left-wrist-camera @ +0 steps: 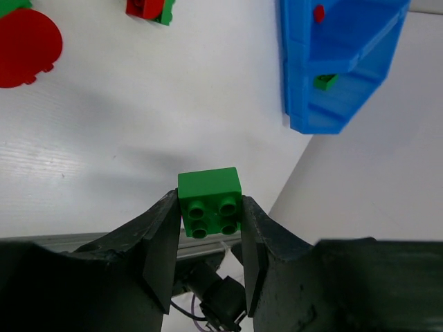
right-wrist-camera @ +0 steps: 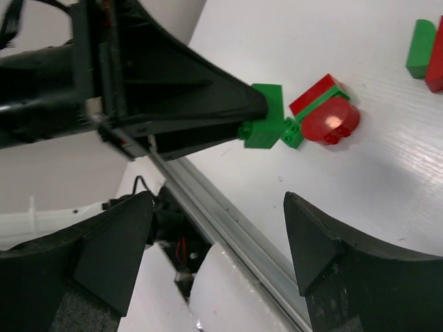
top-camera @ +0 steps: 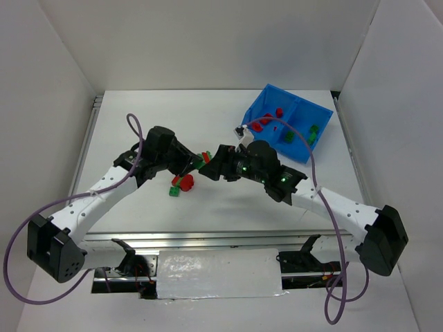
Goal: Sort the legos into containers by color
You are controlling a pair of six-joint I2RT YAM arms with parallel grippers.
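The green two-by-two brick (left-wrist-camera: 210, 203) is clamped between the left gripper's (left-wrist-camera: 210, 216) jaws, studs facing the wrist, lifted off the white table (top-camera: 138, 117) near its middle. The right gripper (right-wrist-camera: 218, 207) faces it with jaws apart and empty; the brick lies ahead of its fingertips, not between them.

This looks like a hand-over, since the blue bin (top-camera: 304, 153) stands on the right arm's side, with red bricks in one compartment and green in the other. To do it well, the right jaws should advance squarely onto the part of the brick that shows beyond the left fingers, and close before the left lets go. They should also stay above the loose red rounded brick (right-wrist-camera: 331, 119) lying just beyond.
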